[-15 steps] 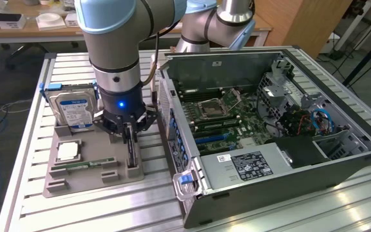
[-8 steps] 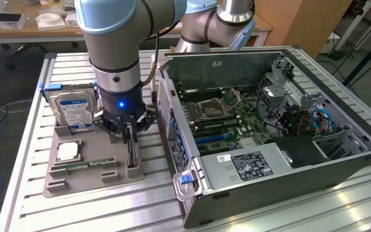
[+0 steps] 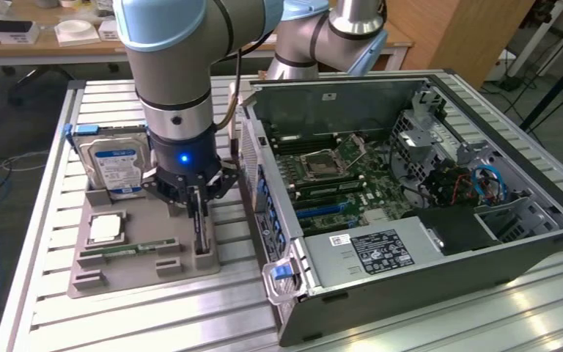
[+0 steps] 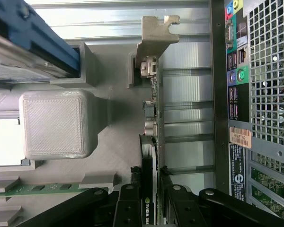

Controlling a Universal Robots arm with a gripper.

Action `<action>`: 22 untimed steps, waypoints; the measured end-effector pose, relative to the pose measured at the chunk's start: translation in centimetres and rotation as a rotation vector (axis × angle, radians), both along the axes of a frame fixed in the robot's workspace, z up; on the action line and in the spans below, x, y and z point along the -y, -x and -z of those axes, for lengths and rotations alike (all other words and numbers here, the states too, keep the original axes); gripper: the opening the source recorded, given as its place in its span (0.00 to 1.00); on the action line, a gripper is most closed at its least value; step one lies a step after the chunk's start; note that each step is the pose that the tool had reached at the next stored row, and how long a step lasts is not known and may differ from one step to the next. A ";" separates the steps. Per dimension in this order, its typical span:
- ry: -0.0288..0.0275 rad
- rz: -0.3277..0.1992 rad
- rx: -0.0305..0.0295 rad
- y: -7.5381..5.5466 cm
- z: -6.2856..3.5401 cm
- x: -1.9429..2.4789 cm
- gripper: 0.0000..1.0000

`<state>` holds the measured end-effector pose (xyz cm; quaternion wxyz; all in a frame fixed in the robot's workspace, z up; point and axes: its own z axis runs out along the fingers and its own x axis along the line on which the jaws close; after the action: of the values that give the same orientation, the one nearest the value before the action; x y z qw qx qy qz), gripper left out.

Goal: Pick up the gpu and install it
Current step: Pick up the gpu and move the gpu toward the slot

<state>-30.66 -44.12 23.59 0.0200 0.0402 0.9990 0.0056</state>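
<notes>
gpu (image 3: 201,231) (image 4: 150,123) stands on edge in a slot of grey holder (image 3: 130,277) on worktop (image 3: 164,323), beside open PC case (image 3: 428,249); hand (image 3: 197,209) (image 4: 149,179) part open, straddling gpu's top edge, not clamped

gpu (image 4: 150,124) on edge in grey holder (image 4: 116,151), computer case (image 4: 270,156) just beside

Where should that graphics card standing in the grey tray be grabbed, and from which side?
Take the gpu by its top long edge, from straight above, pinching its two flat faces. It stands upright on edge in a slot of the tray, with the end effector directly over it.
</notes>
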 end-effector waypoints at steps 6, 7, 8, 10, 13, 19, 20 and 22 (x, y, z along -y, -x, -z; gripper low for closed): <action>0.0000 0.000 0.0000 0.0 0.00 0.00 0.26; -0.0001 0.000 0.0000 0.0 0.00 0.00 0.26; 0.0000 0.000 0.0000 0.0 0.00 0.00 0.26; -0.0001 0.000 0.0001 0.0 0.00 0.00 0.26; 0.0000 0.000 0.0000 0.0 0.00 0.00 0.26; 0.0001 0.000 0.0000 0.0 0.00 0.00 0.26; -0.0001 0.000 0.0000 0.0 0.00 0.00 0.26; 0.0000 0.000 0.0000 0.0 0.00 0.00 0.26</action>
<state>-30.66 -44.12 23.58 0.0200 0.0401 0.9990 0.0056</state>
